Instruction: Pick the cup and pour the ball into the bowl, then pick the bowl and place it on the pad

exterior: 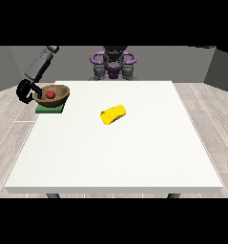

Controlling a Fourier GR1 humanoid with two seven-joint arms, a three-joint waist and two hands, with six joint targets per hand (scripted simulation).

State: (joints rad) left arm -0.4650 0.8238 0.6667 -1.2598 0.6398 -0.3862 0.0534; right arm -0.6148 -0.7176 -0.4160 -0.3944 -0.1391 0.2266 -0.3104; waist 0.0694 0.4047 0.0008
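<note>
A brown wooden bowl (56, 96) sits on the green pad (49, 109) at the table's left edge, tilted a little. A red ball (50, 94) lies inside the bowl. The black hand at the view's left (25, 90) is at the bowl's left rim with its fingers curled around that rim. A yellow cup (113, 115) lies on its side near the middle of the table, its opening towards the front left. Part of the other black hand shows at the view's top right edge.
The white table (134, 157) spreads wide in front of and to the right of the cup. The robot's torso (113, 64) stands behind the far edge. The pad lies close to the table's left edge.
</note>
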